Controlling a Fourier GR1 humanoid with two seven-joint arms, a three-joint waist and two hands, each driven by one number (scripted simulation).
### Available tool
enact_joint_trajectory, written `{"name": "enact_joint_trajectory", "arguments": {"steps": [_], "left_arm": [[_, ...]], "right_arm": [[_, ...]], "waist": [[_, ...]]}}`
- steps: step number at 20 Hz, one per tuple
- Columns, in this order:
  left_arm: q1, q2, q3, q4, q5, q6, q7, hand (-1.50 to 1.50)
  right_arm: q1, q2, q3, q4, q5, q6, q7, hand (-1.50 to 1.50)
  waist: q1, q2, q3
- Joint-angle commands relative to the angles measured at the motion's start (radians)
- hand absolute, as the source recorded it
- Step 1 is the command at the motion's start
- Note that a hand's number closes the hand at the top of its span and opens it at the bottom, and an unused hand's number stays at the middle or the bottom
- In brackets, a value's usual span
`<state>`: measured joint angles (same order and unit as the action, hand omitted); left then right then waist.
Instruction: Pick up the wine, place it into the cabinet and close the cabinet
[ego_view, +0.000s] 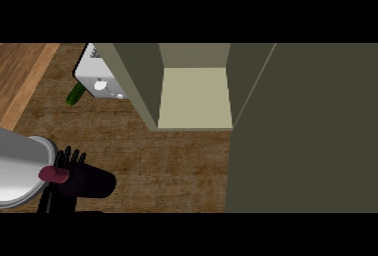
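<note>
**Wine bottle at left hand, cabinet standing open**

Left hand (65, 161) low at the view's left, over the brown tabletop (170, 160). Black fingers upright behind a dark wine bottle (87, 181), more black fingers below it. Cannot tell whether curled round the bottle or merely against it. Bottle lying tilted, its dark red cap (54, 174) pointing left, body just right of the hand. Lift off the tabletop not discernible from this angle.

Large grey rounded body (18, 170) immediately left of the hand, touching the cap in the view; identity unclear.

Olive cabinet (193, 95) up and to the right of the hand, well apart from it. Pale interior shelf exposed. Open cabinet door (303, 130) further right, filling the view's right side.

White appliance with round knobs (100, 75) above the hand, beside the cabinet's left wall. Green object (74, 94) just below-left of the appliance, partly hidden.

Right hand not visible.
</note>
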<state>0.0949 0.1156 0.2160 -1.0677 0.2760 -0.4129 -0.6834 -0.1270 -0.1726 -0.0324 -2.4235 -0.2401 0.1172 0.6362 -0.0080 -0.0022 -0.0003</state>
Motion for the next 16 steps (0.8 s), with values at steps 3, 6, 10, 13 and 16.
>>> {"name": "enact_joint_trajectory", "arguments": {"steps": [3,6,10,13,16], "left_arm": [[-0.030,0.033,-0.004,0.048,0.037,-0.109,0.000,1.50],[0.013,-0.022,-0.085,0.034,-0.083,-0.063,-0.118,1.50],[-0.064,0.008,-0.085,0.074,-0.115,-0.026,-0.132,1.50],[-0.009,0.020,-0.117,0.051,-0.239,0.078,-0.263,1.50],[-0.086,-0.003,-0.091,0.046,-0.192,0.159,-0.111,1.50]], "right_arm": [[0.093,0.026,0.008,-0.159,-0.085,0.009,0.018,-1.50],[0.098,0.054,0.046,-0.174,-0.040,-0.010,0.007,-1.50],[0.068,0.048,0.006,-0.075,-0.075,0.018,-0.043,-1.50],[0.091,0.040,0.034,-0.150,-0.053,0.004,0.010,-1.50],[0.069,0.051,0.035,-0.158,-0.052,-0.025,0.038,-1.50]], "waist": [[-0.001,0.000,0.000],[-0.002,-0.002,0.000],[0.002,0.001,0.000],[-0.002,-0.001,0.000],[0.001,0.000,0.000]]}}
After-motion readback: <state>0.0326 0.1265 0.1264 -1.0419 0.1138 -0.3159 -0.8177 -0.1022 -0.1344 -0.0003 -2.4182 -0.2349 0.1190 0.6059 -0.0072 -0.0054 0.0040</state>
